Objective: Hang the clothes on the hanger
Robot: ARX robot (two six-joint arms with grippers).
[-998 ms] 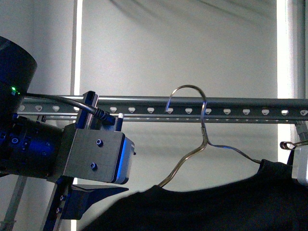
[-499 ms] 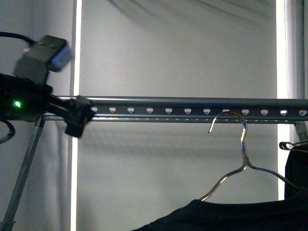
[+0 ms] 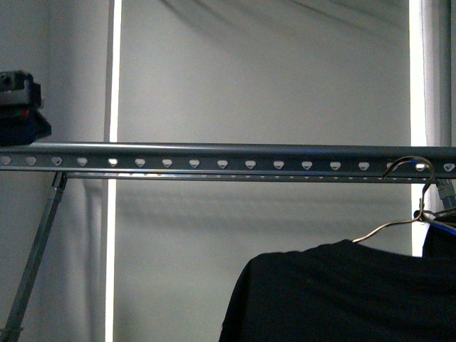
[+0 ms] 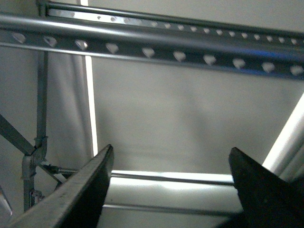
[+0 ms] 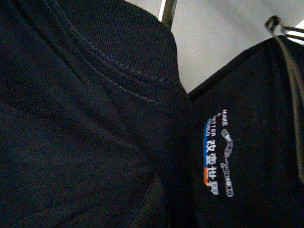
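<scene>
The hanger, a grey metal rail [image 3: 235,153] with heart-shaped holes, runs across the front view and also shows in the left wrist view [image 4: 156,45]. The clothes, a black T-shirt [image 3: 335,292], hang at lower right on a thin wire coat hanger [image 3: 388,229] whose hook [image 3: 410,162] sits at the rail's far right. The right wrist view is filled with black cloth, with the white-and-blue chain print [image 5: 219,152] showing. My right gripper is shut on the clothes, its fingers hidden by the cloth. My left gripper [image 4: 171,156] is open and empty, away from the rail.
Part of my left arm [image 3: 18,107] shows above the rail at far left. A slanted grey strut [image 3: 35,263] runs down at left. Another dark garment [image 3: 442,246] hangs at the right edge. A pale wall lies behind.
My left arm has swung left, almost out of the front view. The wire hanger and T-shirt have moved right along the rail, and the shirt now hangs higher.
</scene>
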